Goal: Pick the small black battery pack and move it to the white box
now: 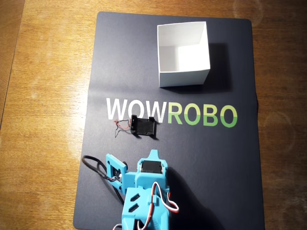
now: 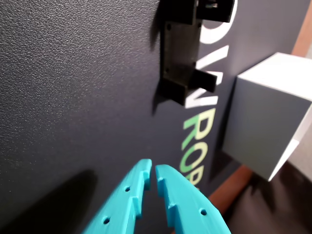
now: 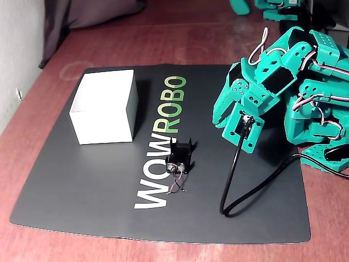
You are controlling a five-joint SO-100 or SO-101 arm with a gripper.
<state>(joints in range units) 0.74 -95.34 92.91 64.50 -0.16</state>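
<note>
Battery pack (image 1: 144, 126) lies on the dark mat (image 1: 206, 158), on the white "WOW" lettering, its thin wires (image 1: 120, 126) trailing left in the overhead view. Below it, apart, the gripper (image 2: 152, 176) hovers over the mat with its turquoise fingers (image 2: 176, 192) nearly together, holding nothing. Farther right and up the mat stands the white box (image 1: 183, 75), well apart from the pack.
</note>
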